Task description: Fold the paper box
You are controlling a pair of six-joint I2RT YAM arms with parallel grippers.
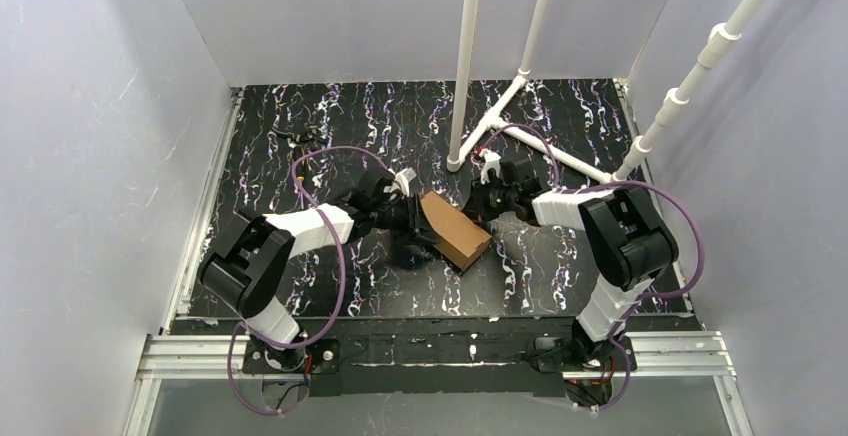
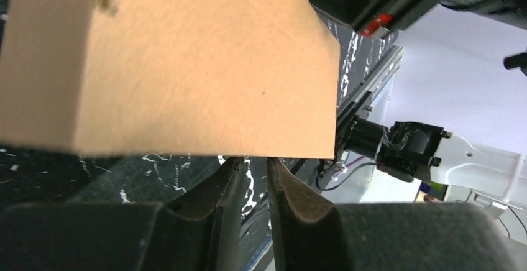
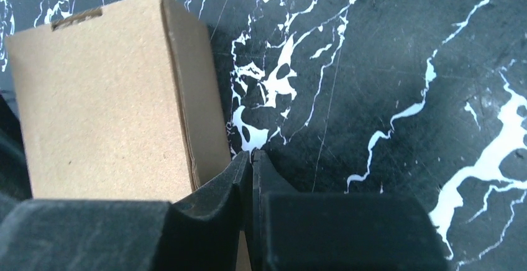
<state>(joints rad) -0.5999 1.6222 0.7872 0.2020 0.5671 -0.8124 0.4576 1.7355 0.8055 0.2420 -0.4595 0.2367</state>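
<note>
1 paper box (image 1: 456, 228), folded up, lies on table (image 1: 330, 126) approx centre, btw both arms. L gripper (image 2: 256, 161) nearly closed, thin slit only, empty, tips at box edge. R gripper (image 3: 252, 159) tips together, empty, just beside box.

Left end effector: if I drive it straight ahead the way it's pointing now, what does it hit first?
The cardboard box. Its brown face sits right ahead of the left end effector, with its lower edge level with the fingertips. Whether they touch it is unclear from this view.
</note>
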